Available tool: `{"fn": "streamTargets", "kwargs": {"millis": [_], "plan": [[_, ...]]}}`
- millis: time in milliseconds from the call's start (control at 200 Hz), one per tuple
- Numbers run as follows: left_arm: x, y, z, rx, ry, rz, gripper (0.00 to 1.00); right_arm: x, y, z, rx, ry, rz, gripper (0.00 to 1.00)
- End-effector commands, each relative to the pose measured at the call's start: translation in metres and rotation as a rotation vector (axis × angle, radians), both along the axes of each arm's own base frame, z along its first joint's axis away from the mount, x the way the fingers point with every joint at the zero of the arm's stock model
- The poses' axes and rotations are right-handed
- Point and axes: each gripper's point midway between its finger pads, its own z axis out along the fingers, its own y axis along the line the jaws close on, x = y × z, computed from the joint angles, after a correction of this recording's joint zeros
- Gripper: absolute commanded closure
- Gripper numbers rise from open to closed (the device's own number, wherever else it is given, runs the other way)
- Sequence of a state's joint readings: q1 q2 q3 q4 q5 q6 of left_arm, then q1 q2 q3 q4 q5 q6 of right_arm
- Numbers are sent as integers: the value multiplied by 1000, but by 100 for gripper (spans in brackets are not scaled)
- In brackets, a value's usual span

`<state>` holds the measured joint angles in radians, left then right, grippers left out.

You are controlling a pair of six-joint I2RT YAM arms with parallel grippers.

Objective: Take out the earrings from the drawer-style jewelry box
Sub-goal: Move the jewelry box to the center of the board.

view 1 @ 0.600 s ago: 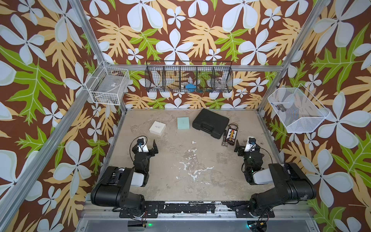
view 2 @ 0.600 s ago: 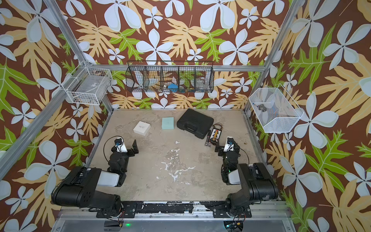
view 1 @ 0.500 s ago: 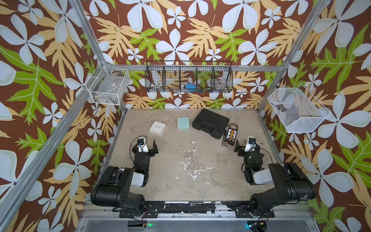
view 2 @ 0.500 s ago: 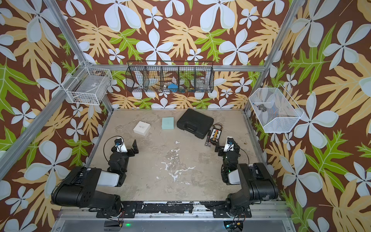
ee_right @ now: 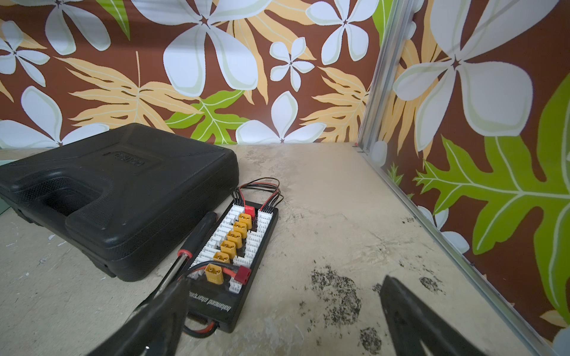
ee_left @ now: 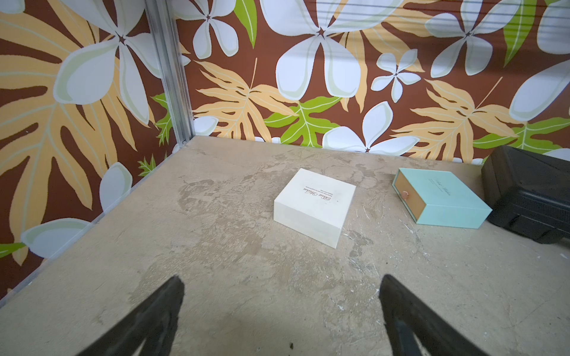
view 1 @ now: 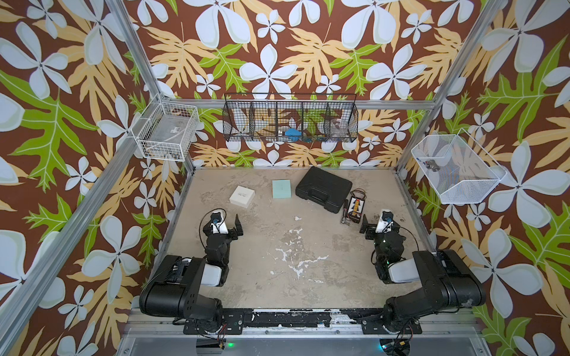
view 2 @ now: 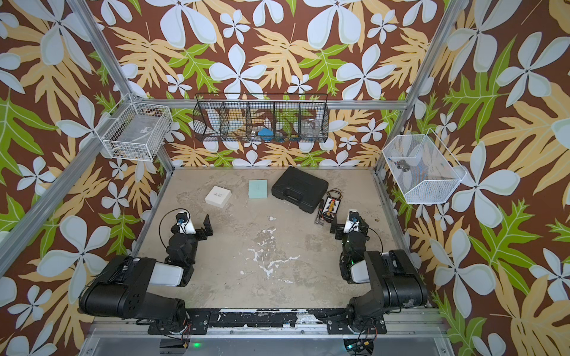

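Resting on the table (view 1: 262, 292) in both top views, the teal jewelry box (view 1: 281, 189) lies between a white box (view 1: 242, 196) and a black case (view 1: 324, 188). Left wrist view: drawer shut, left end effector (ee_left: 280, 279) spread wide, empty. Right wrist view: right end effector (ee_right: 285, 281) likewise.

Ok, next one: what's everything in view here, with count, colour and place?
white box: 1, white, table back left
teal drawer box: 1, teal with tan front, shut, between white box and black case
black case: 1, black, back right of centre
charging board: 1, black with yellow plugs, beside the case
screwdriver: 1, black handle, along the board
black wire basket: 1, rear wall
white wire basket: 1, left wall
white mesh basket: 1, right wall
table: 1, beige, chipped
earrings: none visible
left fingers: 2, black, open, empty
right fingers: 2, black, open, by the board
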<state>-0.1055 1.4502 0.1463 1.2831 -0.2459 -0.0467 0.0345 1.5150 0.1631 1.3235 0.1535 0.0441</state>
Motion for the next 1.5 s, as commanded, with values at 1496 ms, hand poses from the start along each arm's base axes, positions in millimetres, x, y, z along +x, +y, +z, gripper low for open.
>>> {"fn": "streamTargets", "kwargs": {"millis": [1496], "plan": [[-51,-36,118,-799,112,101,0,-9,64,204,833,-136,247,0]]}}
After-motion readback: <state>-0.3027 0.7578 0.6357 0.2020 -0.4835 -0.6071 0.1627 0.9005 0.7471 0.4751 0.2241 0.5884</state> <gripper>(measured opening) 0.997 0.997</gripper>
